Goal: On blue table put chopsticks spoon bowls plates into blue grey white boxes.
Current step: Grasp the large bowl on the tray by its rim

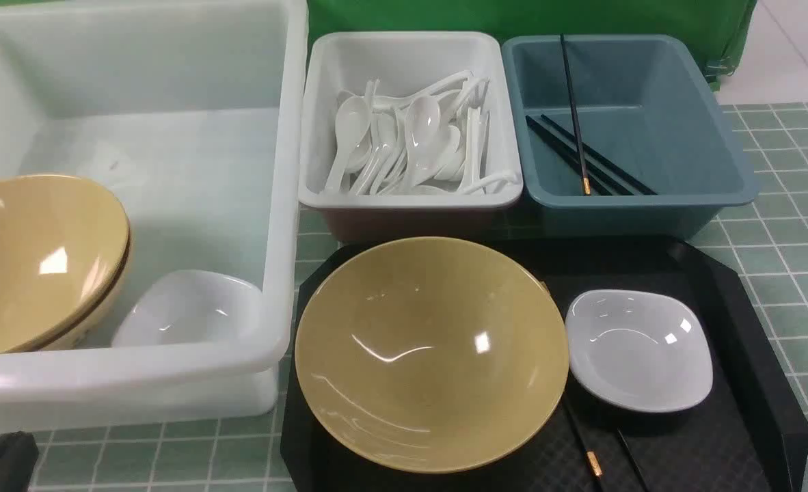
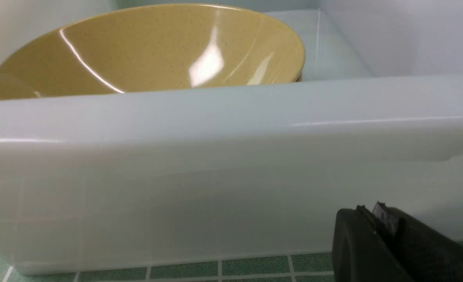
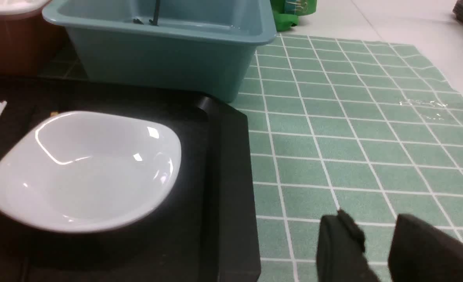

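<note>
**Tableware Sorting: Current Layout**

Front view: On the table [image 1: 787, 260], stacked bowls [image 1: 35, 260] and a boxed plate [image 1: 185, 307] are contained in the large white box [image 1: 288, 205] at left. Spoons [image 1: 418, 137] are held in the middle white box [image 1: 411, 198], and boxed chopsticks [image 1: 582, 150] in the blue-grey box [image 1: 718, 137] at far right. A tray bowl [image 1: 431, 355], a tray plate [image 1: 640, 352] and loose chopsticks [image 1: 592, 461] are carried on the near black tray [image 1: 752, 328].

Left wrist view: The left gripper [image 2: 368, 209] is closed and empty, near the large box's wall; contact cannot be determined.

Right wrist view: The right gripper [image 3: 372, 223] is parted and empty, over the table right of the tray.
</note>
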`<move>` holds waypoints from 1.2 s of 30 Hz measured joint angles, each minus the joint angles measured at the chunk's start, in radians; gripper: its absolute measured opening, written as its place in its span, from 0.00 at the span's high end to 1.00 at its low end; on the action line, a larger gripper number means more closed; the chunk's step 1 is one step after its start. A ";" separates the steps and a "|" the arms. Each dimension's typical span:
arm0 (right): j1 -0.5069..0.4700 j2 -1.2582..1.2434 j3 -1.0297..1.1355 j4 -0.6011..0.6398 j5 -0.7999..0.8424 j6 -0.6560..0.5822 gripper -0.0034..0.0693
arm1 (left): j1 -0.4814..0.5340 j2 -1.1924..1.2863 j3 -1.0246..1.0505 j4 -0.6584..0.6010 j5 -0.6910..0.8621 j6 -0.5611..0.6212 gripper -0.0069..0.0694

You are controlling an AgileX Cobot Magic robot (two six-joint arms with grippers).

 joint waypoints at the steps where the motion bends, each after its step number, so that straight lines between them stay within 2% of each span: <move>1: 0.000 0.000 0.000 0.000 0.000 0.000 0.63 | 0.000 0.000 0.000 0.000 0.000 0.000 0.90; 24: 0.000 0.000 0.000 0.000 0.000 0.000 0.63 | 0.000 0.000 0.000 0.000 0.000 0.000 0.90; 36: 0.000 0.000 0.000 0.000 -0.006 -0.015 0.63 | 0.000 0.000 0.000 0.046 0.000 0.025 0.90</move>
